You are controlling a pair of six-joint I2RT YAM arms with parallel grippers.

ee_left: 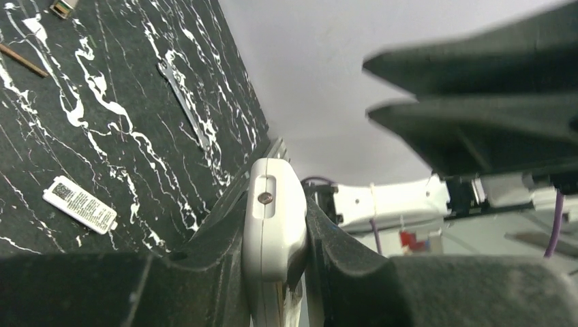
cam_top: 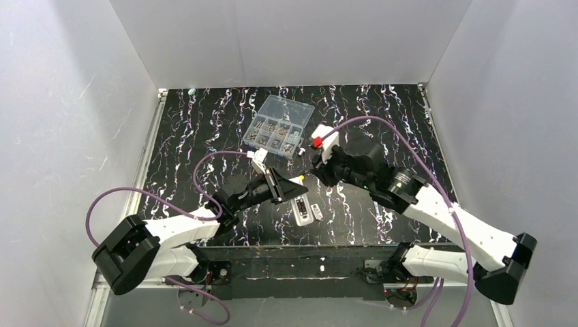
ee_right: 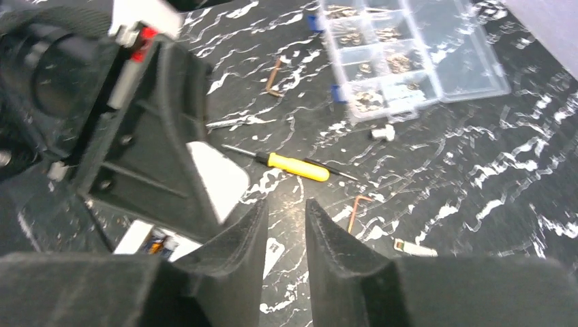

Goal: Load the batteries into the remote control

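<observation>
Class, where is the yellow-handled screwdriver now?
In the right wrist view the yellow-handled screwdriver lies on the black marbled table, between the clear plastic compartment box and the right gripper.

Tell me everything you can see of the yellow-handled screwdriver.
The screwdriver has a smooth yellow handle that looks plastic, a black collar and a thin shaft running up-left in the right wrist view. A thin dark length shows past the handle's other end too. It lies flat on the black, white-veined table, between the clear compartment box and the right pincer, which hangs open, apart from it. Only the table touches it.
</observation>
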